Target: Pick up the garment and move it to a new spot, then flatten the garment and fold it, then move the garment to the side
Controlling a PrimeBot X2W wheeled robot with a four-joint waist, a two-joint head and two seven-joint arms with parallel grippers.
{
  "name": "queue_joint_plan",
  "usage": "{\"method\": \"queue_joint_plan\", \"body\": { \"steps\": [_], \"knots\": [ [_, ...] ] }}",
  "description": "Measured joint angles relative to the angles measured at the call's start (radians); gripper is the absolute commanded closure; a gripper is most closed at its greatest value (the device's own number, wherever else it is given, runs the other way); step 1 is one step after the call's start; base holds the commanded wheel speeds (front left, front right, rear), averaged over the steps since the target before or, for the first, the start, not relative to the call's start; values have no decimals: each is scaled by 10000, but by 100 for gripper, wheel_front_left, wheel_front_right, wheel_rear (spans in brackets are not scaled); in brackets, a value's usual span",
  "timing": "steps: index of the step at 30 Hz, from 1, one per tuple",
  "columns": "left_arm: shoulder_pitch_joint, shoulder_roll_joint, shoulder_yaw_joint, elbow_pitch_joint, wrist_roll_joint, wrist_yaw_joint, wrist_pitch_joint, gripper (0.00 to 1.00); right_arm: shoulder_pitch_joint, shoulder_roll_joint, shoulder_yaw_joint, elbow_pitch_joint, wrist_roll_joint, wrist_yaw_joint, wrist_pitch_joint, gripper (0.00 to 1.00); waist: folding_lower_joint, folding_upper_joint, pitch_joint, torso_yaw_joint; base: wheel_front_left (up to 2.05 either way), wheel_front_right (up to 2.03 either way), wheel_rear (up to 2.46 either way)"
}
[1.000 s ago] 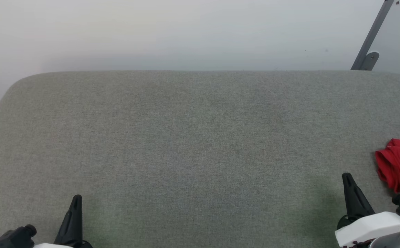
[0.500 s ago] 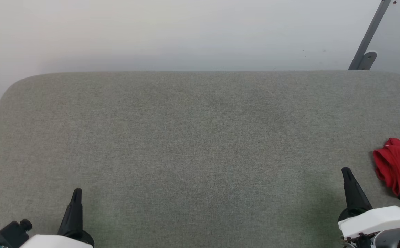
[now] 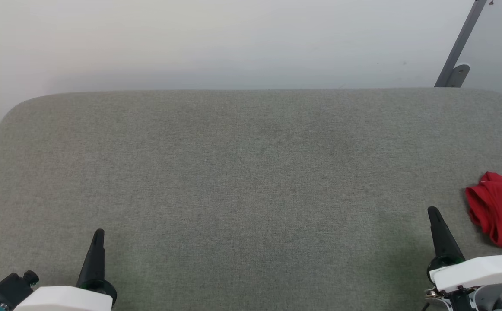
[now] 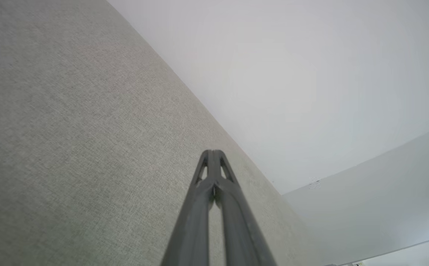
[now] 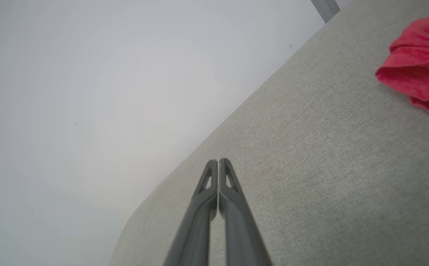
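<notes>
Garment (image 3: 498, 206) lies bunched; writing, if any, unreadable.

The garment (image 3: 499, 207), right of the right gripper (image 3: 432, 211), is cut off by the picture's edge. Its near end is hidden behind that gripper's wrist.

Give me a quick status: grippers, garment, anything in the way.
Left gripper shut, empty. Right gripper shut, empty, left of the garment, not touching. Garment bunched on the grey surface, far right. Nothing between it and right gripper.
</notes>
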Motion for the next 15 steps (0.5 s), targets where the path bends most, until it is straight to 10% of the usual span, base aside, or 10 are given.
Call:
{"method": "queue_joint_plan", "body": {
  "steps": [15],
  "knots": [
    [-360,-265,190,140,-1415,2,479,100,-215,15,-17,215,1747,-2,192,100,0,0,-19,-75,0,0,0]
  ]
}}
